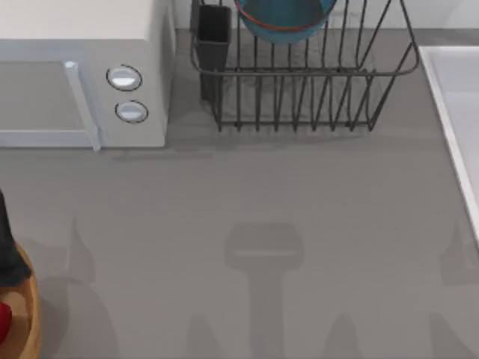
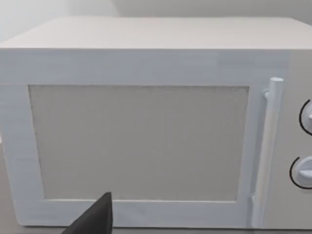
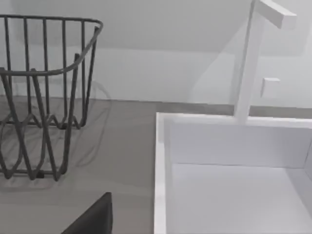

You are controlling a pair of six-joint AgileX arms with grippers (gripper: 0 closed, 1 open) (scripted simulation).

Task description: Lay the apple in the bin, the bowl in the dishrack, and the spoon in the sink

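Observation:
The blue bowl (image 1: 284, 19) rests inside the dark wire dishrack (image 1: 299, 97) at the table's back middle. At the front left corner stands the orange-brown bin (image 1: 34, 314), and a red sliver of the apple (image 1: 3, 318) shows inside it at the picture's edge. A dark part of my left arm (image 1: 9, 247) hangs over the bin's far rim. The white sink (image 1: 456, 112) runs along the right side. A dark bit of my right gripper (image 3: 95, 217) sits low in the right wrist view, facing the sink (image 3: 160, 170) and the dishrack (image 3: 48, 72). The spoon is out of view.
A white microwave (image 1: 82, 75) with two round knobs fills the back left, and the left wrist view faces its door (image 2: 146, 146) with a dark bit of my left gripper (image 2: 97, 217) low in front. A white faucet (image 3: 248, 73) rises behind the sink. A dark utensil cup (image 1: 213, 37) hangs on the rack's left corner.

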